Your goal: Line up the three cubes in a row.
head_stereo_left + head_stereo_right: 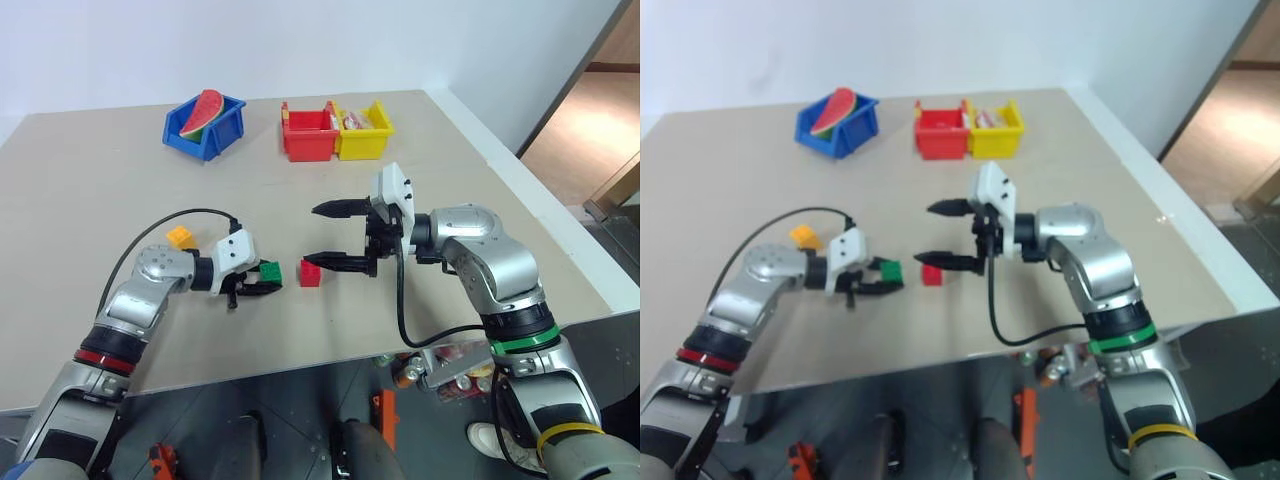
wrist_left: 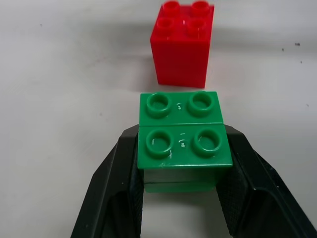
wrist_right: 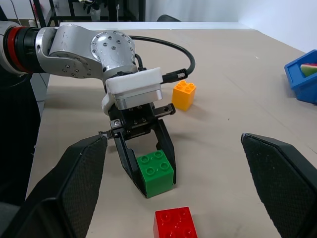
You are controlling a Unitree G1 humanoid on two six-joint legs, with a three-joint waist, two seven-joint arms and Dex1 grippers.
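My left gripper (image 1: pixel 262 283) is squeezed tight on the green cube (image 1: pixel 269 272), with one black finger on each side of it, and the cube sits low over the table (image 1: pixel 90 180). Just past it is the red cube (image 1: pixel 310 273), standing flat on the table with its bumps up, very near the green one but not touching it. My right gripper (image 1: pixel 335 236) is spread wide and holds nothing; it hangs above the table just beside the red cube, on the other side from the green one, and points at my left gripper. The yellow-orange cube (image 1: pixel 180 236) sits on the table behind my left arm, well apart from the other two. I can see no words or marks that I can read on the cubes. At the far side of the table are three bins. The blue bin (image 1: pixel 204 126) stands alone and has a toy watermelon slice (image 1: pixel 201 112) in it. The red bin (image 1: pixel 309 133) and the yellow bin (image 1: pixel 364 132) touch each other side by side. The yellow bin has some small things in it, but I cannot tell what they are, and I cannot see anything in the red bin.
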